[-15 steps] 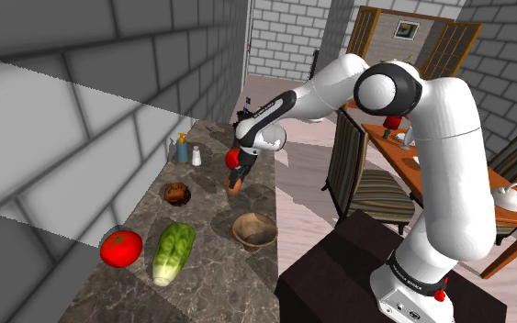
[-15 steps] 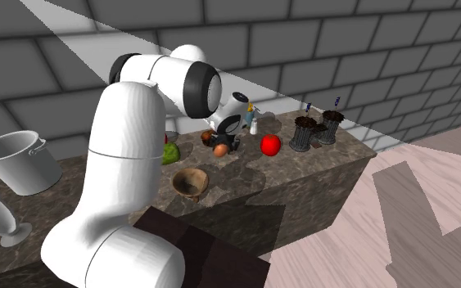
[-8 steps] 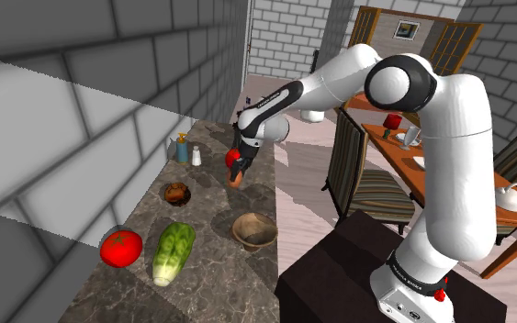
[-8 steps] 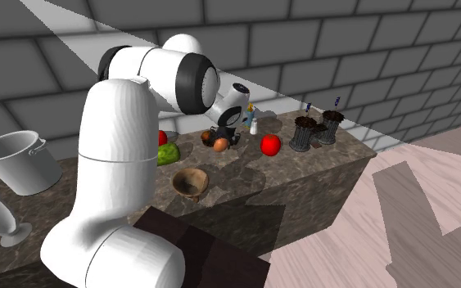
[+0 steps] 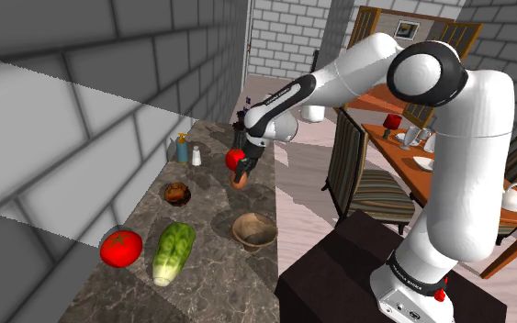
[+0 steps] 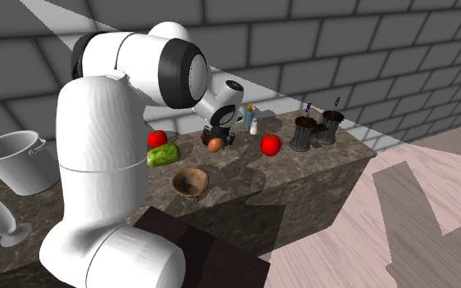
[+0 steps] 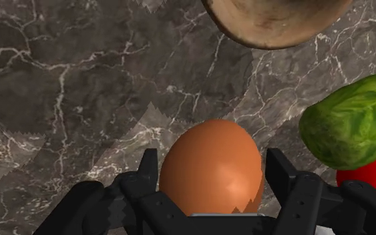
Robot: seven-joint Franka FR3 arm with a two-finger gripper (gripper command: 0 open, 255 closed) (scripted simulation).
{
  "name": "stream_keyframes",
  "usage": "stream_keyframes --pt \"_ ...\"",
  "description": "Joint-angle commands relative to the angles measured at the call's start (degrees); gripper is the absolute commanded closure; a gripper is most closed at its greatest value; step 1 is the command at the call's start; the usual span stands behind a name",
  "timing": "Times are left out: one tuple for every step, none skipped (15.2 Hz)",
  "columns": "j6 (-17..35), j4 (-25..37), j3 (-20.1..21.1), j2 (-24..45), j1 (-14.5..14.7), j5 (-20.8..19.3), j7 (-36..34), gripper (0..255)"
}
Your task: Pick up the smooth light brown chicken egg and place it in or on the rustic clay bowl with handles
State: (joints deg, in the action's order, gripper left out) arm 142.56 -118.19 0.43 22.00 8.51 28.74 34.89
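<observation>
Lifting slightly since a second ago, the end effector (image 7: 210, 160) is clasping the brown egg (image 7: 210, 175) between both fingers (image 7: 148, 168), holding it above the worktop (image 7: 79, 100), near the bowl (image 7: 273, 20) (lettuce (image 7: 350, 127) is lying beside that bowl).

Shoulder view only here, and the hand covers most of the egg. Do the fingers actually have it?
Observer: Yes. In the wrist view the gripper is shut on the egg, one black finger against each side.
Operator: A red thing overlaps the hand for me. Touching?
Observer: No. In the second exterior view the red fruit sits on the counter apart from the gripper, toward that view's right.
Operator: And the bowl?
Observer: The wrist view shows the bowl ahead of the egg, with bare counter between them.
</observation>
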Motion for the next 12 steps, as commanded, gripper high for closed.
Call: stream_keyframes --pt "2.17 -5.16 0.65 -3.28 0.76 0.95 0.0 255" --pt "3.22 -7.7 1.02 -4.89 1.1 1.52 0.07 255" --pt "4.24 -10.18 1.41 -6.48 1.45 2.12 0.13 255" --pt "5.23 -12.6 1.83 -8.06 1.8 2.75 0.17 255" --pt "6.18 -14.98 2.27 -9.62 2.17 3.42 0.2 255" --pt "7.1 -17.3 2.73 -11.16 2.55 4.13 0.22 255" --pt "7.99 -19.57 3.22 -12.7 2.95 4.88 0.22 255" --pt "8.85 -21.79 3.72 -14.22 3.37 5.68 0.21 255" --pt "9.67 -23.97 4.26 -15.74 3.81 6.52 0.18 255" --pt "10.46 -26.11 4.81 -17.26 4.3 7.41 0.14 255" --pt "11.21 -28.2 5.39 -18.77 4.82 8.36 0.07 255" --pt "11.93 -30.24 6.0 -20.28 5.37 9.36 -0.01 255"
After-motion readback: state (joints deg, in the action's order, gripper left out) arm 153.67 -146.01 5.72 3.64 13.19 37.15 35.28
